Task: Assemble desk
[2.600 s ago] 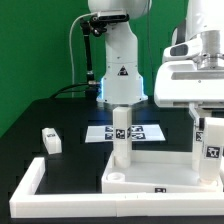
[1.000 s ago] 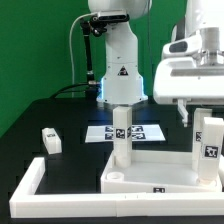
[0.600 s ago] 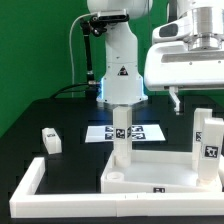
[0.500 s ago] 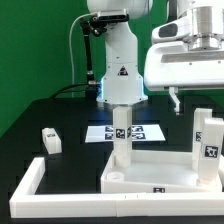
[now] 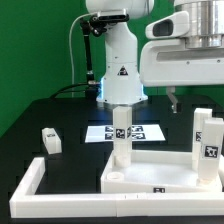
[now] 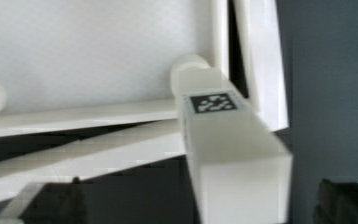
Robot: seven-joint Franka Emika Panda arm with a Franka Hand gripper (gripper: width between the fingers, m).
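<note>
On the exterior view's left, a loose desk leg [image 5: 51, 140] lies on its side on the black counter [image 5: 40, 115], well apart from the other parts. Just in front of it, the long white border rail [image 5: 28, 182] bends round the corner and runs along the front edge. Toward the middle, the marker board [image 5: 140, 131] lies flat in front of the arm's base [image 5: 118, 75]. The rimmed tabletop panel [image 5: 135, 185] sits beside the rail. One leg [image 5: 121, 140] stands upright at its far corner on the left, and a second upright leg [image 5: 208, 140] stands at its right side, tag facing out. Above that second leg hang the fingers [image 5: 175, 98], spread wide, clear of it and gripping nothing. The wrist view looks down on the tagged leg [image 6: 220, 135].
</note>
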